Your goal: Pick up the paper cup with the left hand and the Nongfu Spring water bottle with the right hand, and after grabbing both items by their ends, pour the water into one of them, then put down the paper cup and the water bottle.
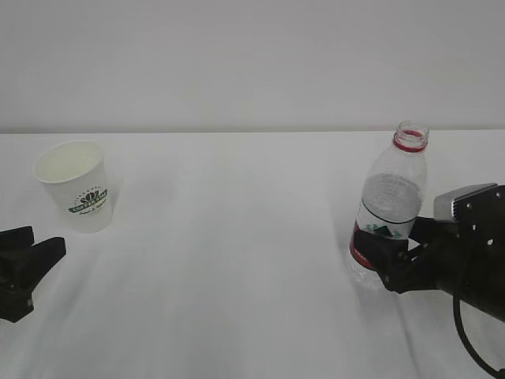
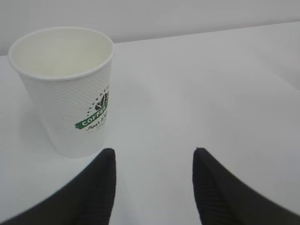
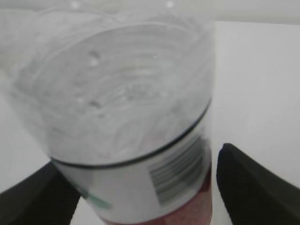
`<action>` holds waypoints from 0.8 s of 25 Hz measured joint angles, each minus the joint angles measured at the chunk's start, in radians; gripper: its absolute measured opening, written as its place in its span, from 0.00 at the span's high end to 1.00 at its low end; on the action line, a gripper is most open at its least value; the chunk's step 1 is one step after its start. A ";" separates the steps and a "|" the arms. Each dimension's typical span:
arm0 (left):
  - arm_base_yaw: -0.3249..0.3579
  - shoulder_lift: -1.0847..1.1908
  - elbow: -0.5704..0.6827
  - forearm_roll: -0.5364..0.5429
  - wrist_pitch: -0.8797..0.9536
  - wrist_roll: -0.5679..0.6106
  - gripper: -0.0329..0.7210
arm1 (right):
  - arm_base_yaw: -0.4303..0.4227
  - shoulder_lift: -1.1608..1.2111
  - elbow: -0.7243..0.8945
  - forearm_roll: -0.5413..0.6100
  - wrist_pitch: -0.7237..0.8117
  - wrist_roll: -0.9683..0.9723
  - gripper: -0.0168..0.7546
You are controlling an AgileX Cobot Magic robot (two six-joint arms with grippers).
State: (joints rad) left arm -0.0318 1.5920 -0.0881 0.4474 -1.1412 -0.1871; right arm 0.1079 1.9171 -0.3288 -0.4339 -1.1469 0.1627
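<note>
Bottle between the right gripper's spread jaws, seemingly ungripped.

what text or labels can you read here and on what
"COFFEE": green banner on the paper cup, last letters partly turned away.
Script line below it: too small to read.
Water bottle label: green emblem and barcode visible, lettering too blurred to read.

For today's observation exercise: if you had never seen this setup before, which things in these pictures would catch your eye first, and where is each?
The clear Nongfu Spring water bottle with its red neck ring stands uncapped on the right of the white table, the black right end effector open around its lower part. On the far left stands the white paper cup with a green logo. The left end effector sits open just in front of it, not touching.
</note>
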 joint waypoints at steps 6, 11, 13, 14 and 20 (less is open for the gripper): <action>0.000 0.000 0.000 0.000 0.000 0.000 0.44 | 0.000 0.026 -0.040 -0.006 0.000 0.000 0.11; 0.000 0.000 0.000 0.000 0.000 0.000 0.44 | 0.000 0.028 -0.054 -0.009 0.000 0.000 0.12; 0.000 0.000 0.000 0.000 0.000 0.000 0.44 | 0.000 0.028 -0.054 -0.010 0.000 0.000 0.12; 0.000 0.000 0.000 0.000 0.000 0.000 0.44 | 0.000 0.028 -0.055 -0.012 0.000 0.000 0.12; 0.000 0.000 0.000 0.000 0.000 0.000 0.44 | 0.000 0.028 -0.063 -0.012 0.000 0.000 0.14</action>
State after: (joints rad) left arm -0.0318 1.5920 -0.0881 0.4474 -1.1412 -0.1871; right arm 0.1079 1.9452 -0.3921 -0.4455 -1.1469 0.1627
